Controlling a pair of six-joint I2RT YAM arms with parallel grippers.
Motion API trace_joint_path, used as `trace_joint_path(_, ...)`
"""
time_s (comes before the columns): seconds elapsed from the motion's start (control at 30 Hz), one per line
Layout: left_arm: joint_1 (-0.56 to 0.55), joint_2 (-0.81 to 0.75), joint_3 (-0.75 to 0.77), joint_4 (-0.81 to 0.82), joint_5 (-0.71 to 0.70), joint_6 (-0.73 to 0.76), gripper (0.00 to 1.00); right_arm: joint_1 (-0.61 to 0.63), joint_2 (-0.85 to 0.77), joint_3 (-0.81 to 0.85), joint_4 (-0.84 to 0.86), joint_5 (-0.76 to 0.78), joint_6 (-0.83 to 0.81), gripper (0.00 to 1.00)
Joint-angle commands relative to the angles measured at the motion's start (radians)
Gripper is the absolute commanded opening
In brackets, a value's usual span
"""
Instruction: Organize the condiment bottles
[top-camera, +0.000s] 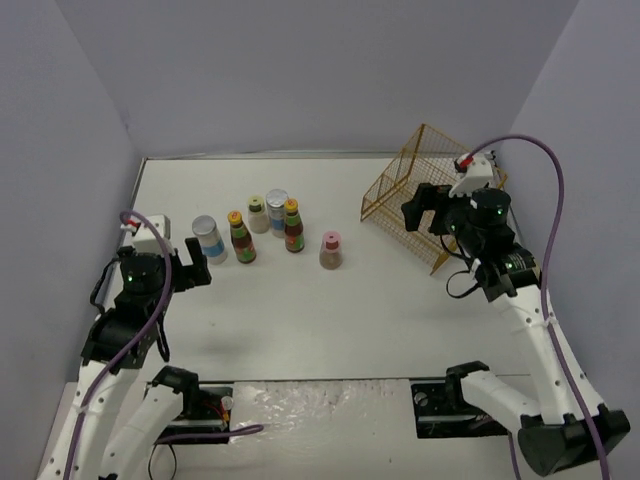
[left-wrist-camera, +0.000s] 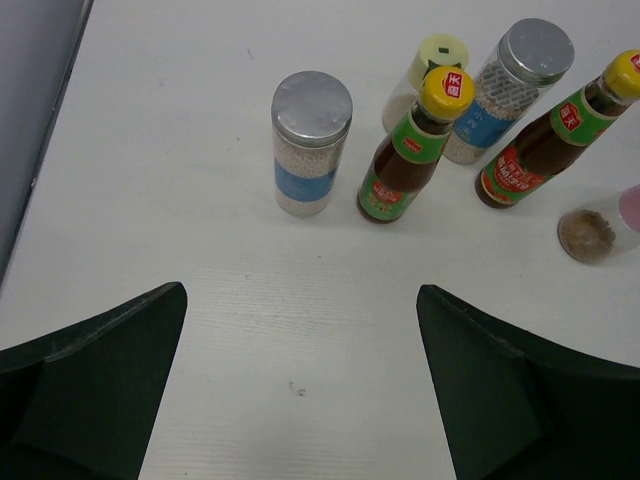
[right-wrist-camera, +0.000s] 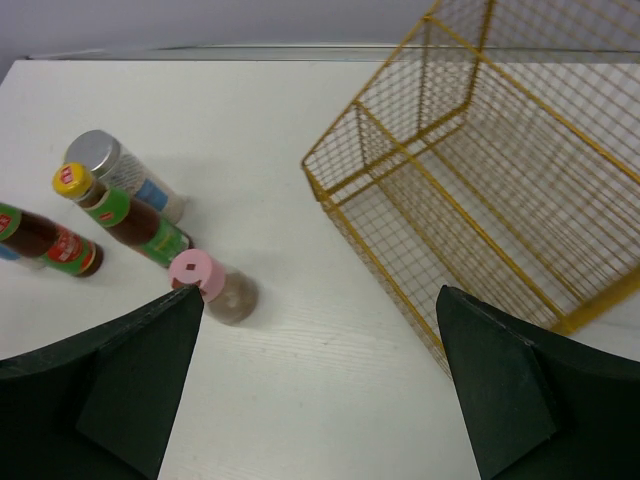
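Note:
The condiment bottles stand in a loose cluster left of the table's middle: a silver-lidded jar (top-camera: 207, 238) (left-wrist-camera: 310, 143), a dark-red sauce bottle (top-camera: 241, 238) (left-wrist-camera: 410, 150), a green-lidded shaker (top-camera: 258, 213) (left-wrist-camera: 430, 70), a second jar (top-camera: 277, 211) (left-wrist-camera: 515, 85), a second sauce bottle (top-camera: 293, 226) (left-wrist-camera: 550, 140) and a pink-lidded shaker (top-camera: 330, 250) (right-wrist-camera: 215, 285). My left gripper (top-camera: 195, 268) (left-wrist-camera: 300, 290) hangs open and empty just short of the nearest jar. My right gripper (top-camera: 425, 210) (right-wrist-camera: 320, 290) is open and empty between the pink-lidded shaker and the basket.
A yellow wire basket (top-camera: 415, 190) (right-wrist-camera: 480, 190) lies tipped on its side at the back right, a mesh side facing the bottles. Grey walls close in the table on the left, back and right. Both arm bases sit at the near edge.

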Motion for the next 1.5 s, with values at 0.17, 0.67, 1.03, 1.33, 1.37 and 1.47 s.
trace_joint_path(0.17, -0.002, 0.202, 0.160, 0.214, 0.049, 0.017, 0.97, 0.312, 0.281, 0.049, 0.416, 0.065, -0.086, 1.00)
trace_joint_path(0.67, 0.047, 0.215, 0.070, 0.246, 0.001, 0.013, 0.97, 0.531, 0.733, 0.197, 0.768, 0.077, -0.135, 1.00)
trace_joint_path(1.03, 0.035, 0.208, 0.069, 0.244, -0.016, 0.025, 0.97, 0.574, 0.888, 0.257, 0.841, 0.141, -0.144, 0.91)
trace_joint_path(1.33, 0.024, 0.207, 0.068, 0.247, -0.016, 0.029, 0.97, 0.574, 0.961, 0.281, 0.866, 0.185, -0.136, 0.76)
trace_joint_path(1.37, 0.024, 0.207, 0.067, 0.247, -0.016, 0.030, 0.97, 0.574, 0.966, 0.281, 0.869, 0.188, -0.135, 0.74)
trace_joint_path(1.47, 0.023, 0.208, 0.067, 0.247, -0.017, 0.030, 0.97, 0.574, 0.978, 0.281, 0.872, 0.194, -0.132, 0.65)
